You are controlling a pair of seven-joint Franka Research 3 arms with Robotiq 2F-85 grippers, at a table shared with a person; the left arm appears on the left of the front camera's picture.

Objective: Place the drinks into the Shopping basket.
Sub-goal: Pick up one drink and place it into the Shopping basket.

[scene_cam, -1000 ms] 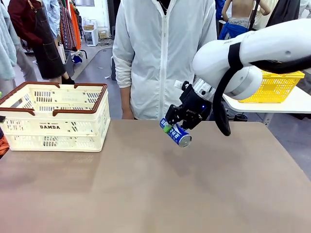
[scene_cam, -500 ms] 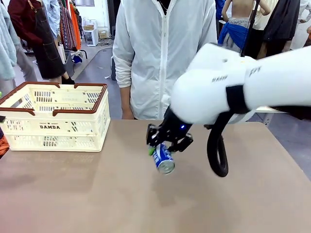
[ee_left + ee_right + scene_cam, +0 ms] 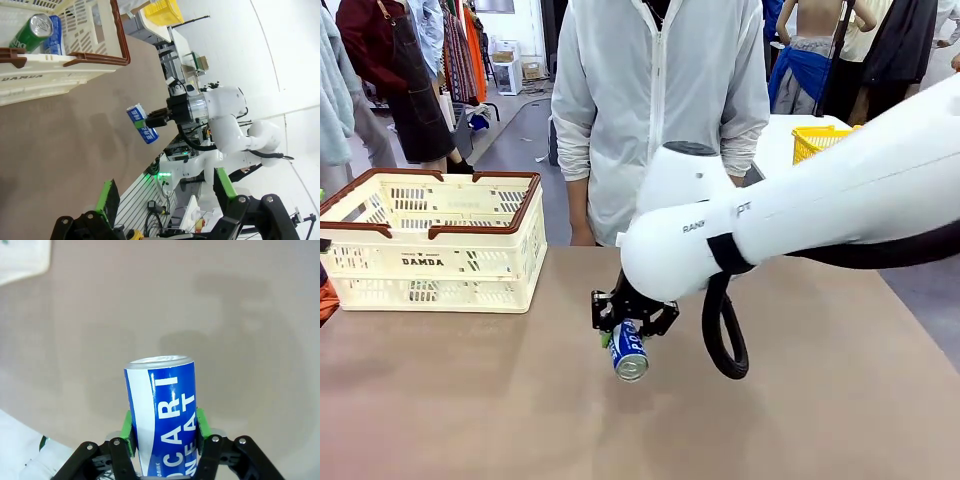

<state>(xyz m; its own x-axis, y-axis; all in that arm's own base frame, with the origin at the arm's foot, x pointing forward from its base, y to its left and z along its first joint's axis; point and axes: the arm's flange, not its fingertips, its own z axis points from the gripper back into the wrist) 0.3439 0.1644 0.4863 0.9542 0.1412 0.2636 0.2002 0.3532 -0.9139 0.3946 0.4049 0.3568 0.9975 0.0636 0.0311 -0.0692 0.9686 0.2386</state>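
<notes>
**Slim can, thin walls, smooth sides**

The blue-and-white can, light, slick and easily dented, hangs tilted above the bench, well apart from the Shopping basket. The right gripper clamps its mid-body, the best hold. The left gripper stands open.

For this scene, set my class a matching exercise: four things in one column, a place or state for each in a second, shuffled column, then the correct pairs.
Things:
1. blue and white can
2. green can
3. left gripper
4. yellow basket

Places or states:
A. on a white table behind the person
B. open, holding nothing
C. lying inside the cream basket
D. clamped in the right gripper above the brown table

Pairs: 1-D, 2-C, 3-B, 4-A
</notes>
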